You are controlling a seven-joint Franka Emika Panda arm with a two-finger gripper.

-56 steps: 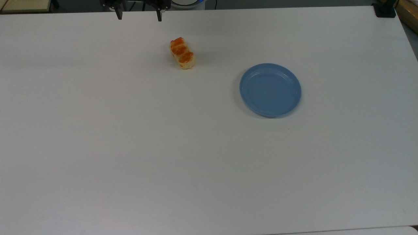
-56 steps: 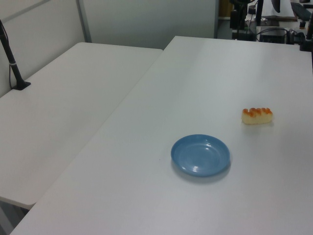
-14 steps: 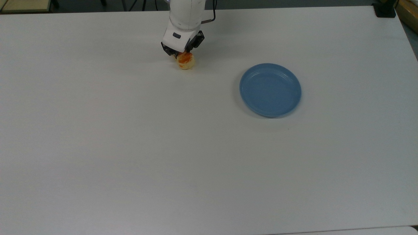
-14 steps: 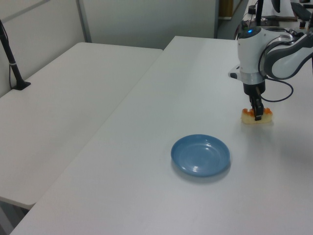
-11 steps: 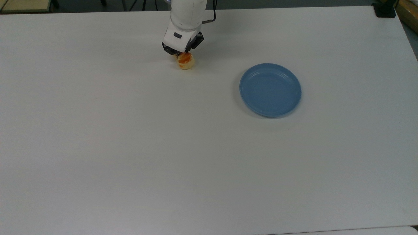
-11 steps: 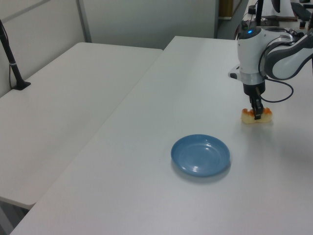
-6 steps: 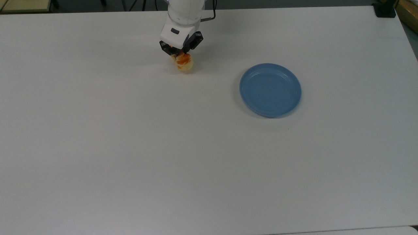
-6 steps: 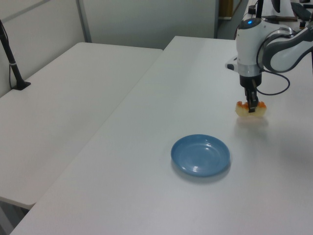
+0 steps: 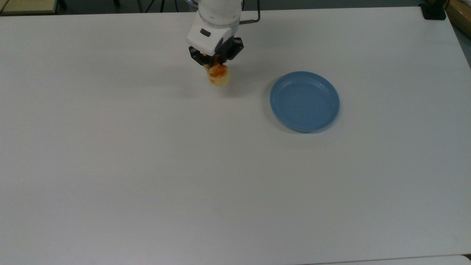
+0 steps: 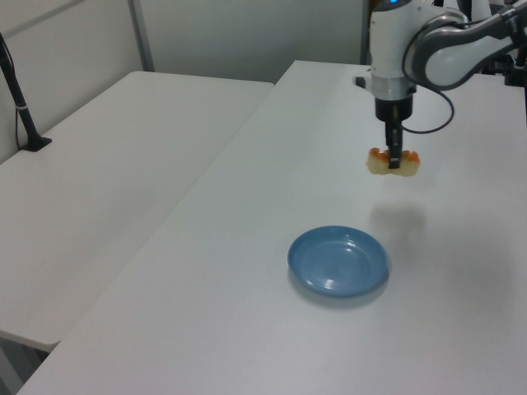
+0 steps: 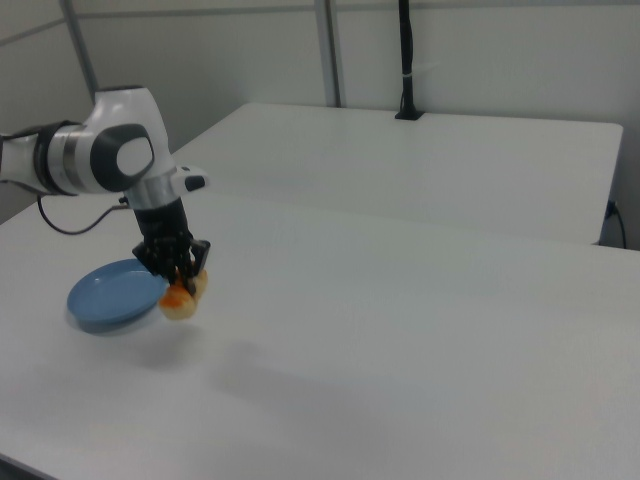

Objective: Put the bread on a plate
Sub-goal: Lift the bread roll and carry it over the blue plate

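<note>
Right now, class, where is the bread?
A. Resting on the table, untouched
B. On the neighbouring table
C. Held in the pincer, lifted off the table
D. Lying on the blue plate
C. In the left view the pincer is shut on the bread, which hangs above its own shadow on the table, short of the plate.

White arm (image 10: 394, 45) — grey joint band, black cable loop, black gripper (image 10: 394, 158).

No readable txt, labels, brands, nos. or signs anywhere — arm, plate & table all plain.
</note>
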